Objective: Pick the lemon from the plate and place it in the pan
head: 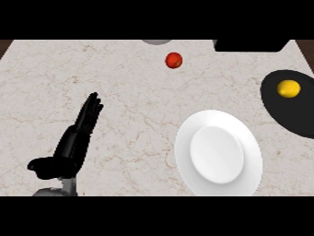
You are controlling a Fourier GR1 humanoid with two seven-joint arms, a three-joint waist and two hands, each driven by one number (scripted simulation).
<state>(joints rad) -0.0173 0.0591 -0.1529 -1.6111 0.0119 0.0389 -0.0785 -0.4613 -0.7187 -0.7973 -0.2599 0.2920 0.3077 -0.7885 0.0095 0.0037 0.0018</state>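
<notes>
Lemon (288, 88) sitting in the black pan (307, 115) far right on the desk (132, 92), white plate (218, 152) bare just near-left of it, left hand (74, 140) resting at left, fingers (90, 110) straight, holding nothing, red tomato (174, 60) far back.

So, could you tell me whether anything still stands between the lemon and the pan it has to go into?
Nothing visible does: the lemon already lies inside the black pan at the counter's right edge. The white plate beside the pan is bare, and the left robot hand rests open far to the left.
</notes>
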